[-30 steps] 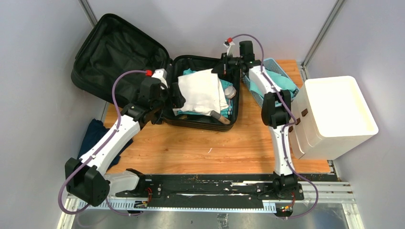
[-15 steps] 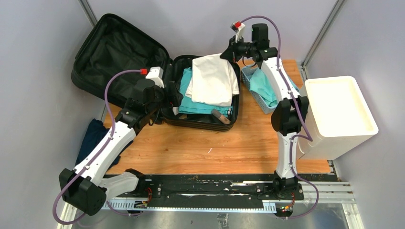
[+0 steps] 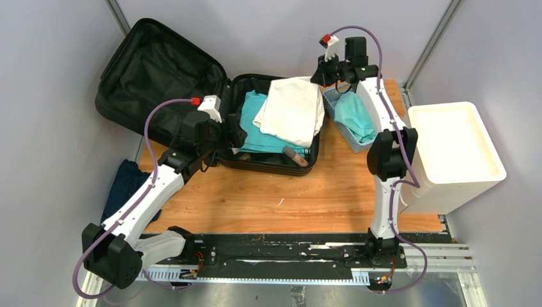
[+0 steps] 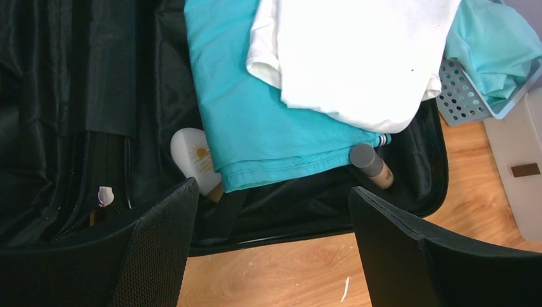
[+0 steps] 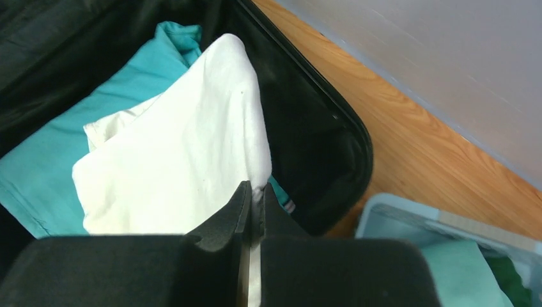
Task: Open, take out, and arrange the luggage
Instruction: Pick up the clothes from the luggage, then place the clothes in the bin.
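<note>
Presently the luggage lay open at the far left of the wooden table, its lined lid tipped back past the table's left edge and its base flat on the wood. My right gripper had its jaws pressed together on a fold of the white garment, which hung from the pinch and draped over the right half of the base. Under it I noted a teal garment spread flat, with a white bottle and a grey-capped tube poking out at its near edge. My left gripper hovered over the left edge of the base, jaws wide apart and gripping nothing. Just right of the suitcase stood the light-blue mesh basket holding teal cloth, and beyond it the white drawer unit.
</note>
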`<state>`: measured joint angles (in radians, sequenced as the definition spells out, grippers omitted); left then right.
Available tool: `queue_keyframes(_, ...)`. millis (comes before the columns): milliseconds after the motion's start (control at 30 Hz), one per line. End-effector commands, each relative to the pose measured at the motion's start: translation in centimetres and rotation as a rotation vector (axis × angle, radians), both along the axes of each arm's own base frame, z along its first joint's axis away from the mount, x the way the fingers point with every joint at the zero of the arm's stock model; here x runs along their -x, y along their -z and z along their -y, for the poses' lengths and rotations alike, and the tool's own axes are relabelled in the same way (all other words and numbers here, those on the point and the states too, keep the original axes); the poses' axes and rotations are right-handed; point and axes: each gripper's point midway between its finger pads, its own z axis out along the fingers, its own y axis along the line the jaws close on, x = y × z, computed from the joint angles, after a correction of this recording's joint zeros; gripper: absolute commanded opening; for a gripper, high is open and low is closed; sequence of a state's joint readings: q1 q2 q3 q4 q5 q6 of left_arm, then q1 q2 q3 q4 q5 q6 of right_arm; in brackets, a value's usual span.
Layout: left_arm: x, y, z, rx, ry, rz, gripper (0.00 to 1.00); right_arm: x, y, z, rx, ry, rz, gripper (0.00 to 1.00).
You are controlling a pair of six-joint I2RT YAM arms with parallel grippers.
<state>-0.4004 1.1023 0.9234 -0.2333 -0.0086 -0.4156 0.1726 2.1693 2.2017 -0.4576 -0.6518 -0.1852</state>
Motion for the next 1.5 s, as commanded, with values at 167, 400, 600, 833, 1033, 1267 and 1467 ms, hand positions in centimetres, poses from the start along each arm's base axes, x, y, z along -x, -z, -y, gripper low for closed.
queue_keyframes(167, -0.3, -1.0, 0.3, 0.024, 0.019, 0.045, 0.9, 0.5, -8.0, 7.1, 0.101, 0.153, 0.184, 0.0)
queue_keyframes(400, -0.2, -0.7, 0.4, 0.026, 0.024, 0.049, 0.91, 0.8, -9.3, 11.5, 0.158, 0.237, 0.215, 0.0)
queue_keyframes(600, -0.1, -0.5, 0.4, 0.023, 0.029, 0.047, 0.91, 0.2, -8.3, 16.2, 0.242, 0.323, 0.219, 0.0)
queue_keyframes(833, -0.1, -0.3, 0.4, 0.024, 0.032, 0.043, 0.91, -1.4, -5.8, 21.4, 0.327, 0.413, 0.201, 0.0)
queue_keyframes(1033, -0.1, -0.4, 0.4, 0.024, 0.03, 0.044, 0.91, -2.8, -1.7, 25.1, 0.466, 0.471, 0.155, 0.0)
queue_keyframes(1267, -0.3, -0.5, 0.6, 0.023, 0.039, 0.043, 0.91, -3.4, 1.2, 28.2, 0.643, 0.516, 0.124, 0.0)
queue_keyframes(1467, -0.4, -0.6, 0.8, 0.023, 0.042, 0.047, 0.91, -3.2, 0.8, 30.2, 0.763, 0.554, 0.148, 0.0)
